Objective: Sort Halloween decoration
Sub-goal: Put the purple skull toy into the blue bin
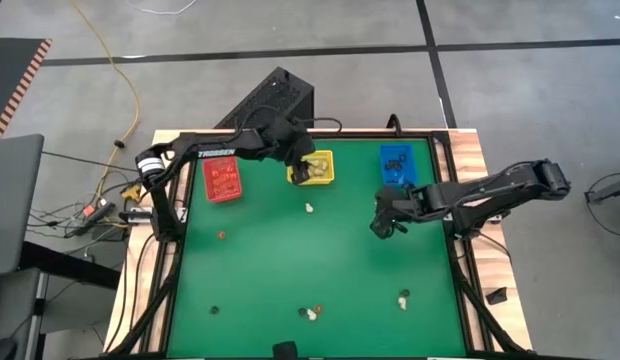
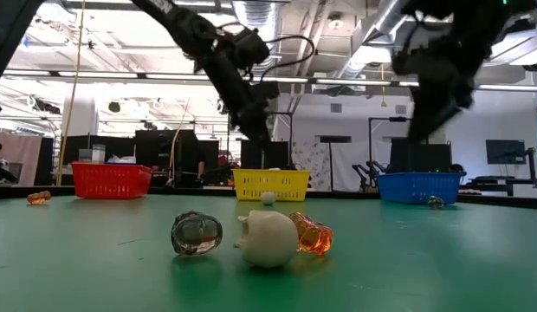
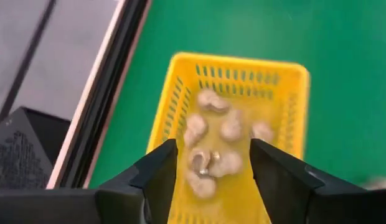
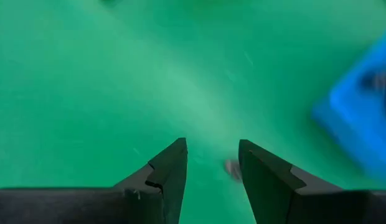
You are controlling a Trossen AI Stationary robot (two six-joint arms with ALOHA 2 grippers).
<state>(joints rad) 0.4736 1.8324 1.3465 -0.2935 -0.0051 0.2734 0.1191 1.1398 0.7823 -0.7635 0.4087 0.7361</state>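
Cream-white trinkets [image 3: 208,134] are piled in the far yellow bin [image 3: 286,74], orange ones [image 1: 224,180] in the red bin [image 1: 209,194]. Loose ones dot the green mat: one cream piece [image 1: 309,208] mid-table, a clear, cream and orange trio [image 2: 267,237] at the near edge.

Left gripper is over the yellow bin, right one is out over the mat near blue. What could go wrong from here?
1. The left gripper hangs open above the yellow bin; descending, its fingers could catch the rim and shove the bin.
2. The right gripper is open over the mat with a small trinket below its fingers; a misjudged close might flick it away.
3. The near cluster lies touching, so one grasp may drag its neighbours.
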